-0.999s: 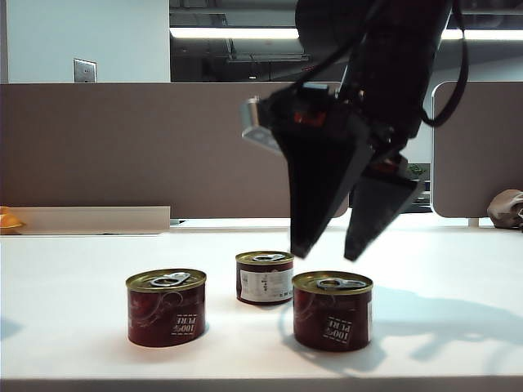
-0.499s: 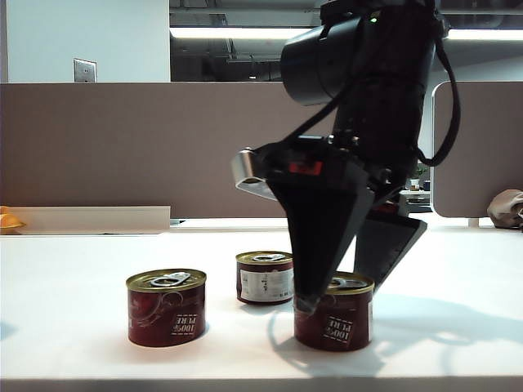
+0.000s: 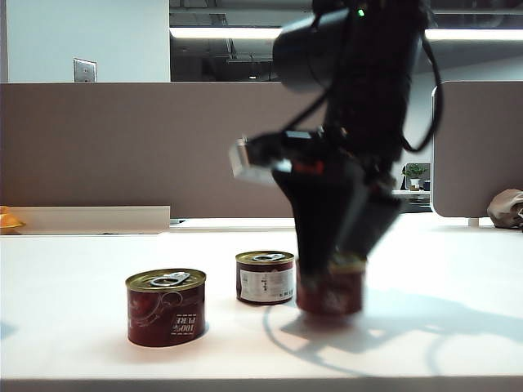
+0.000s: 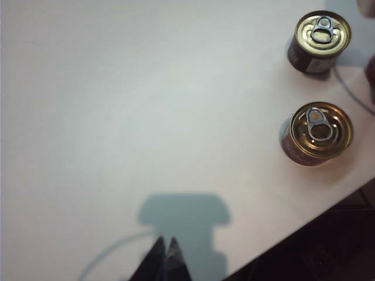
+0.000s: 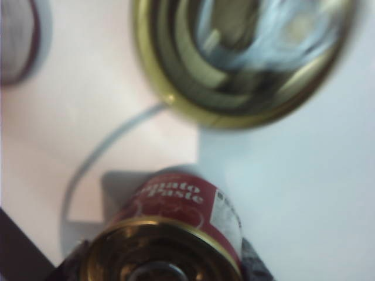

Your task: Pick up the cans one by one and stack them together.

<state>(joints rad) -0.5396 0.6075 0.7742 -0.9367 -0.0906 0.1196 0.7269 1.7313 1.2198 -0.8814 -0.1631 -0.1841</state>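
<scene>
Since the earlier frame the right hand [image 3: 331,273] has come down from above the bench [image 3: 73,286] and now stands around the right can [image 3: 330,292], which itself seems shifted a little toward the far can [image 3: 265,278]. Its dark fingers [image 3: 315,237] reach down on both sides of this can, and the picture is blurred there, so the arm is probably in motion. I can tell from the pictures that the jaws already press on the can; a lift is visible, since the can's bottom looks to be clear of the bench.

The left hand [image 4: 164,260] hangs over a bare part of the bench, well apart from the cans, with its two tips pressed together and nothing between them.

I judge that the step in hand is the lift of the first can. The next move calls for staying firmly closed on the can's wall, lifting it further up, and bringing it centred over another can, so that its base sits inside the gold rim below.

All three cans are upright and sealed, with pull-tab lids in place, so their contents are not visible. The left can [image 3: 166,308] stands nearest the front edge, the far can just beside the right one; in the right wrist view its label [image 5: 176,193] reads tomato paste.
</scene>
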